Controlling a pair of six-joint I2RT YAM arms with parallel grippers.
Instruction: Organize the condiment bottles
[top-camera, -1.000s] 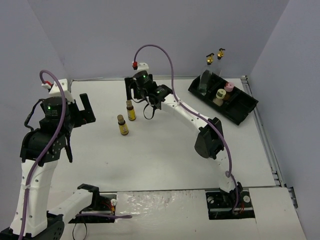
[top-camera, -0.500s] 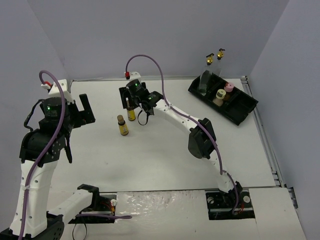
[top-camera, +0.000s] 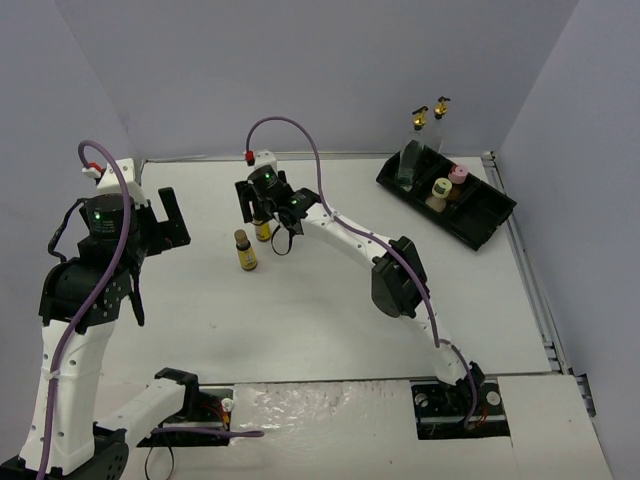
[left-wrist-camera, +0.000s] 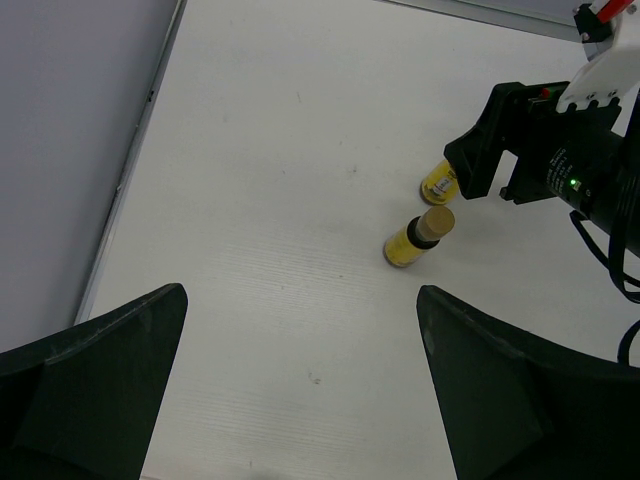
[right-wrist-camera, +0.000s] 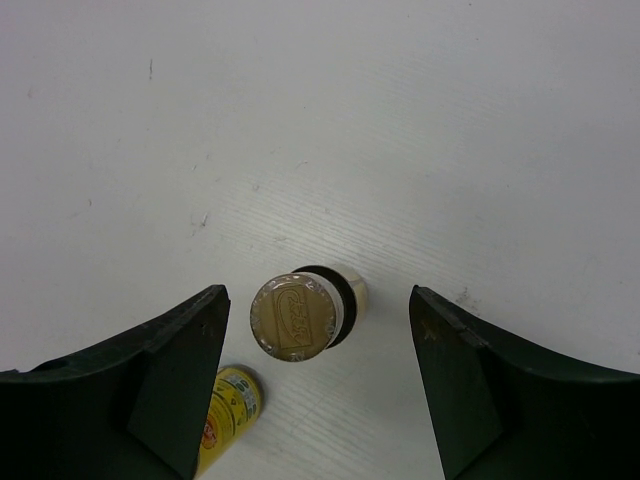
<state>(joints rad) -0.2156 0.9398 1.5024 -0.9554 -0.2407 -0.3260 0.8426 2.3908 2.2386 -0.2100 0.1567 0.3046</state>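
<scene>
Two amber, brown-capped bottles stand on the table. The far one (top-camera: 263, 231) shows from above in the right wrist view (right-wrist-camera: 292, 316), between the spread jaws of my open right gripper (right-wrist-camera: 318, 300), which hangs over it (top-camera: 262, 207) without touching. The near one (top-camera: 245, 251) is beside it (right-wrist-camera: 228, 402) and in the left wrist view (left-wrist-camera: 420, 236). A pink-capped bottle (top-camera: 459, 175), a cream-capped bottle (top-camera: 441, 188) and two clear glass bottles with gold spouts (top-camera: 418, 121) (top-camera: 441, 107) stand in the black tray (top-camera: 488, 218). My left gripper (top-camera: 170, 215) is open and empty, held above the table's left side (left-wrist-camera: 300, 400).
The black tray lies at the back right, slanted towards the right wall. The right arm (top-camera: 395, 280) stretches diagonally across the middle of the table. In the left wrist view the right gripper's body (left-wrist-camera: 530, 140) partly hides the far amber bottle (left-wrist-camera: 438, 185).
</scene>
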